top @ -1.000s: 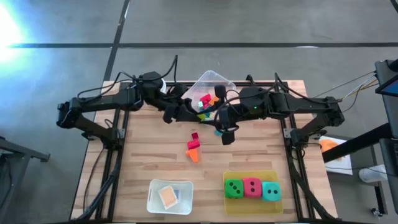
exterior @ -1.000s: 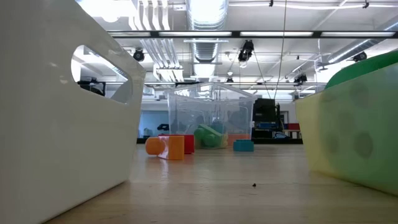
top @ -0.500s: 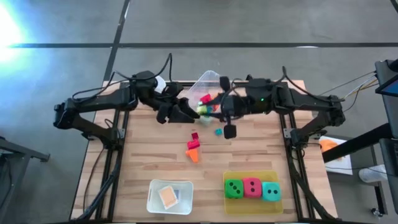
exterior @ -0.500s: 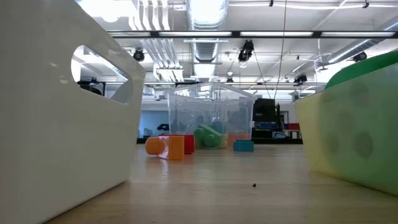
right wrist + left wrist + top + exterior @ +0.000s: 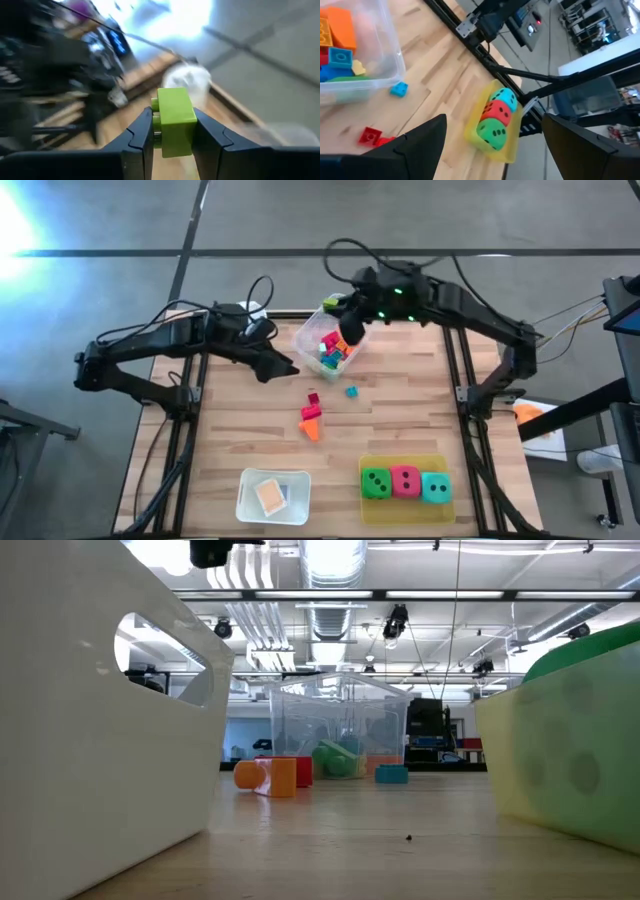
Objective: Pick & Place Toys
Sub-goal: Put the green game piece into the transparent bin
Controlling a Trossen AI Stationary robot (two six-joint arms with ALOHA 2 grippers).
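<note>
Three dice (image 5: 405,483) on wooden table (image 5: 230,440); ceiling lights (image 5: 335,560) behind.

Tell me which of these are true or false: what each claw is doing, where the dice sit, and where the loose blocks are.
1. The right gripper is shut on a green block. True.
2. The left gripper is clamped on a red block. False: its fingers stand open with nothing between them.
3. The three dice sit in a row in the yellow tray. True: green, red, teal.
4. The clear tub holds no blocks. False: several coloured blocks lie in it.
5. A small blue block lies on the table outside the clear tub. True.
6. The white bin holds the dice. False: a flat orange tile lies in it.
</note>
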